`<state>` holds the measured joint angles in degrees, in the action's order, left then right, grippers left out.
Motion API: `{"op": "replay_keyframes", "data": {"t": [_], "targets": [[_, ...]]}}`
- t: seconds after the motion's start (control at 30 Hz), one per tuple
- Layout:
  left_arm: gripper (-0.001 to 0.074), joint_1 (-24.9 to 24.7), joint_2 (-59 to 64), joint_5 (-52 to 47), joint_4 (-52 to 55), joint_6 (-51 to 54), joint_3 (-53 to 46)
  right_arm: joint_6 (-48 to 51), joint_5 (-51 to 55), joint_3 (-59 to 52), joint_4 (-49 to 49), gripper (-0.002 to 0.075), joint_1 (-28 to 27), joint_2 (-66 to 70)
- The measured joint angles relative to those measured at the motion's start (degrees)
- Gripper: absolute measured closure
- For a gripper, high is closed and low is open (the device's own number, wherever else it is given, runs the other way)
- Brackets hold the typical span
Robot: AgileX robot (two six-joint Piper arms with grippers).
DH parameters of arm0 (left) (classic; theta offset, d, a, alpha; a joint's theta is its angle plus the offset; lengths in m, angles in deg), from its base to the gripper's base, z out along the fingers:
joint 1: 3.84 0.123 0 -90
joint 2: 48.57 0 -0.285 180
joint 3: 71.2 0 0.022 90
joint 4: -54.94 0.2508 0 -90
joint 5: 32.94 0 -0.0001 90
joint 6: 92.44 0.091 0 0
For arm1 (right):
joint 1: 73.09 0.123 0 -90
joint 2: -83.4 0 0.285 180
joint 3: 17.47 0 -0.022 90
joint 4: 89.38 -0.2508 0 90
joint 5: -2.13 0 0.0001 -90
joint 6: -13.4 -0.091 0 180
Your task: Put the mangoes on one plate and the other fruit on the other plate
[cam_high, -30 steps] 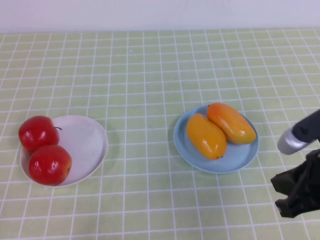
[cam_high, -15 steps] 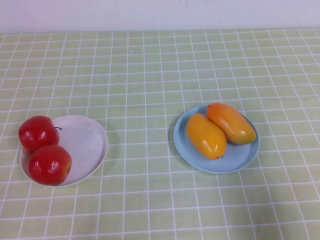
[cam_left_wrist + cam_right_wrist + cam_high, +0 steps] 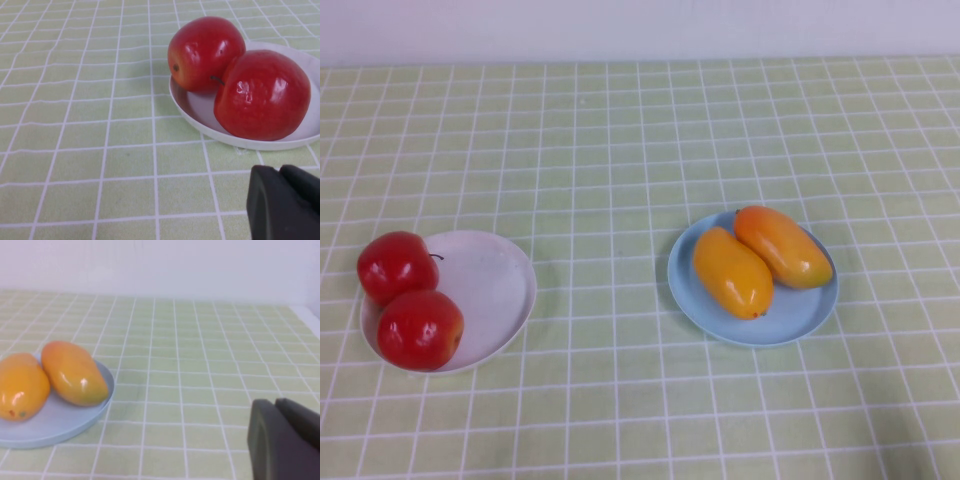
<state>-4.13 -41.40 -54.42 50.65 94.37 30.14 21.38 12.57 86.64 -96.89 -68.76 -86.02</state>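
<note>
Two orange mangoes lie side by side on the light blue plate, right of centre. Two red apples sit on the white plate at the left. Neither arm shows in the high view. In the left wrist view, my left gripper is shut and empty, low over the cloth just short of the white plate and its apples. My right gripper is shut and empty, off to the side of the blue plate and the mangoes.
A green checked cloth covers the whole table. A pale wall runs along the far edge.
The right arm, seen at the lower right edge one second ago, has pulled back out of the high view. Fruit and plates have not moved.
</note>
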Motion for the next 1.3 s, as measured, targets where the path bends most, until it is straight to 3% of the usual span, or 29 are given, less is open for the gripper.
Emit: {"op": "replay_keyframes", "data": {"t": [0.4, 0.87, 1.3], "targets": [[0.0733, 0.00, 0.00, 0.00, 0.00, 0.00, 0.00, 0.00, -0.44, -2.87, 0.87, 0.0741, -0.22, -3.19], [0.0733, 0.00, 0.00, 0.00, 0.00, 0.00, 0.00, 0.00, 8.95, -2.91, 1.13, 0.0741, -0.35, -3.19], [0.0733, 0.00, 0.00, 0.00, 0.00, 0.00, 0.00, 0.00, 9.48, -3.04, 1.22, 0.0741, -0.60, -3.19]]}}
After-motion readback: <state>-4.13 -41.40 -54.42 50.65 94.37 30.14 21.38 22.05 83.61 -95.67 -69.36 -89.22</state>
